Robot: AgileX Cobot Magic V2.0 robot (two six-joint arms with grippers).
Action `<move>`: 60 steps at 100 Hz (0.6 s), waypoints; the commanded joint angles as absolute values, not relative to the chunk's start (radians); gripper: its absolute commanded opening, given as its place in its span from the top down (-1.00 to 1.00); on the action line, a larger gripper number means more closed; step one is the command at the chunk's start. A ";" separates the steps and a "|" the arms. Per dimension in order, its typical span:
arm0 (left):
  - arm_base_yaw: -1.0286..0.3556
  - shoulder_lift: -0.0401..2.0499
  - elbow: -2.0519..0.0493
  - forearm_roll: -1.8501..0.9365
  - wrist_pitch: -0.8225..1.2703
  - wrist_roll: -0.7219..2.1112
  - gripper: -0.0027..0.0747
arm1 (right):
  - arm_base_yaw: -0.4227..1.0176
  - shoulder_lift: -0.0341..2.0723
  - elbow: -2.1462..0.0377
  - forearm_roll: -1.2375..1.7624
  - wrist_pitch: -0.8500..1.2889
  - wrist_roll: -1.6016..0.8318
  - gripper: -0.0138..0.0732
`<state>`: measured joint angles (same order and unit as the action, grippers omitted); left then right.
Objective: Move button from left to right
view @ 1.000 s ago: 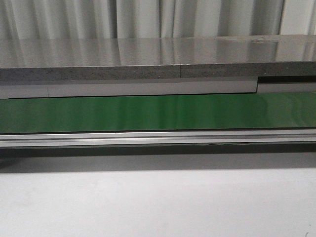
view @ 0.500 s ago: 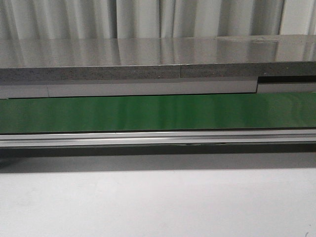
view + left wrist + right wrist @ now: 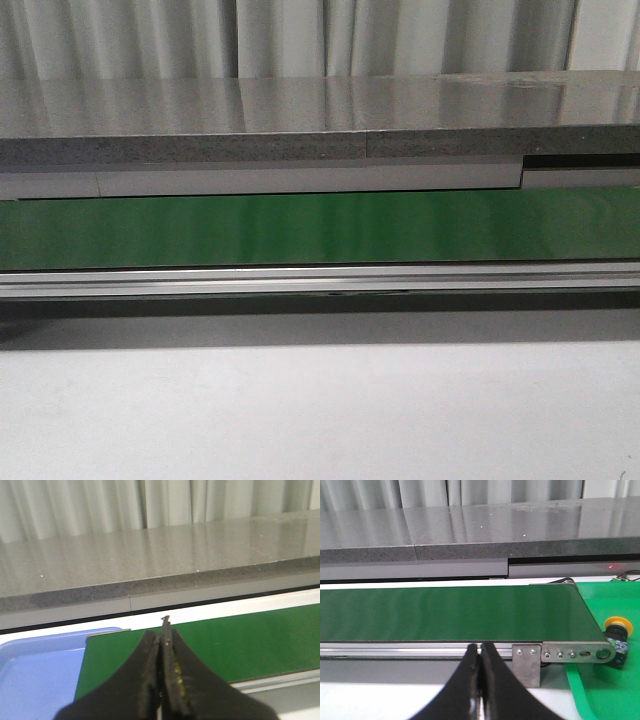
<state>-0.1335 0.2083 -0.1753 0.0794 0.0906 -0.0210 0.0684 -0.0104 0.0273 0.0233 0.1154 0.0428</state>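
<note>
The button [image 3: 618, 631], a yellow-orange cap on a black body, shows only in the right wrist view, on a green surface [image 3: 605, 690] just past the belt's right end. The green belt [image 3: 320, 228] runs across the front view with nothing on it. My left gripper [image 3: 162, 636] is shut and empty in front of the belt's left end. My right gripper [image 3: 480, 651] is shut and empty in front of the belt's metal rail, well to the left of the button. Neither gripper shows in the front view.
A blue tray [image 3: 40, 675] lies at the belt's left end. A grey stone counter [image 3: 320, 120] runs behind the belt, with curtains beyond. A metal rail [image 3: 320, 280] and bracket [image 3: 526, 665] front the belt. A white table surface [image 3: 320, 410] lies in front.
</note>
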 commanded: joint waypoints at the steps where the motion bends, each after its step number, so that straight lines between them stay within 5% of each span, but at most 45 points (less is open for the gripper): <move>1: -0.105 0.161 -0.170 0.101 0.009 -0.057 0.98 | 0.070 -0.031 0.013 0.018 0.043 0.040 0.84; 60: 0.008 -0.037 0.053 0.050 -0.043 -0.063 0.98 | 0.070 -0.031 0.013 0.018 0.041 0.040 0.84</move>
<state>0.0082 -0.0040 -0.0059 0.0637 0.0546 -0.0506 0.0684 -0.0104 0.0273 0.0233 0.1170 0.0428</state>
